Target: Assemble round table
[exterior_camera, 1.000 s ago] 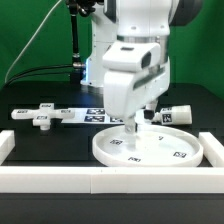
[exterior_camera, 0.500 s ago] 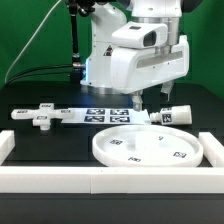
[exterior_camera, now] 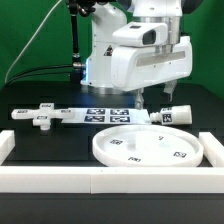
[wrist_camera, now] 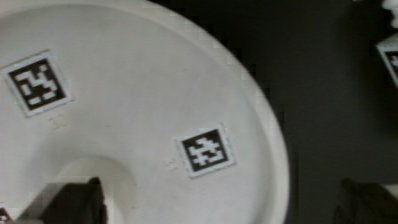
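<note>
- Starting at the jaws, we found them spread apart with nothing between them. In the wrist view the two dark fingertips (wrist_camera: 80, 195) stood wide of each other, with white plastic and dark tabletop under the gap.
- The gripper (exterior_camera: 150, 100) hung clear of every part, a little above the far edge of the disc (exterior_camera: 110, 150). We saw no contact with it.
- The disc lay flat in the lower middle of the exterior view, rim up, with its square tags (wrist_camera: 205, 150) showing and nothing on it.
- The post (exterior_camera: 172, 115) lay on its side at the right of the frame, just beyond the disc's far rim and near the gripper.
- The cross-shaped piece (exterior_camera: 42, 116) rested well apart at the left of the frame. The marker board (exterior_camera: 108, 115) lay between it and the post.
- The front rail (exterior_camera: 110, 180) ran along the bottom of the frame, close to the disc's near edge.
- We judged the step in hand to be a reach for the next part, most likely the post because it was nearest.
- To do it well, we would turn the jaws square across the post's width and centre them on its mid-length.
- We would then come straight down and close only once both fingers flanked it.
- We would also keep the fingers off the disc's rim, since a nudge there could slide the disc.
</note>
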Available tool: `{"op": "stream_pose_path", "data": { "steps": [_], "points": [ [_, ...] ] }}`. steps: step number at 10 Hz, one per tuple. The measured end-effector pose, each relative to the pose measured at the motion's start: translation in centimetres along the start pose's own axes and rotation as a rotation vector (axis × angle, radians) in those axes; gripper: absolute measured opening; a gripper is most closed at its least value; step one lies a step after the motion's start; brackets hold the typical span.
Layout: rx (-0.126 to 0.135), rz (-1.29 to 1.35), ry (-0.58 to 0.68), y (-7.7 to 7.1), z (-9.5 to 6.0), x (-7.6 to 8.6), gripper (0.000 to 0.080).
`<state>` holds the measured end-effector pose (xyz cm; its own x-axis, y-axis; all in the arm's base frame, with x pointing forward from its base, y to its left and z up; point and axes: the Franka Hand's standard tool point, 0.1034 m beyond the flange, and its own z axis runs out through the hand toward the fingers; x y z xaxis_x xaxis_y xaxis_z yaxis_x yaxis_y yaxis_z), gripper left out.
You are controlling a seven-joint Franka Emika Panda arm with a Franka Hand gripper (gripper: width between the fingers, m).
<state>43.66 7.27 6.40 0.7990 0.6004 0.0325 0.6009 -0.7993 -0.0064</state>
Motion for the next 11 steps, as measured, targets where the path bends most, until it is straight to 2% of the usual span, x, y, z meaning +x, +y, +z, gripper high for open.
{"op": "stream_pose_path", "data": {
  "steps": [2,3,5,7,8,9,11],
  "points": [
    [0.008,0.002,0.003,-3.1,0.7,-0.9,0.0649],
    [0.011,-0.009,0.001,-3.8,0.9,-1.0,0.0649],
    [0.023,-0.006,-0.028,-3.8,0.9,-1.1,0.0649],
    [0.023,0.003,-0.036,-3.9,0.9,-1.1,0.0649],
    [0.012,0.038,-0.115,-5.3,0.7,-0.8,0.0649],
    [-0.011,0.025,-0.157,-6.4,0.6,0.0,0.0649],
    [0.002,0.008,-0.299,-6.8,0.7,-0.5,0.0649]
  ]
}}
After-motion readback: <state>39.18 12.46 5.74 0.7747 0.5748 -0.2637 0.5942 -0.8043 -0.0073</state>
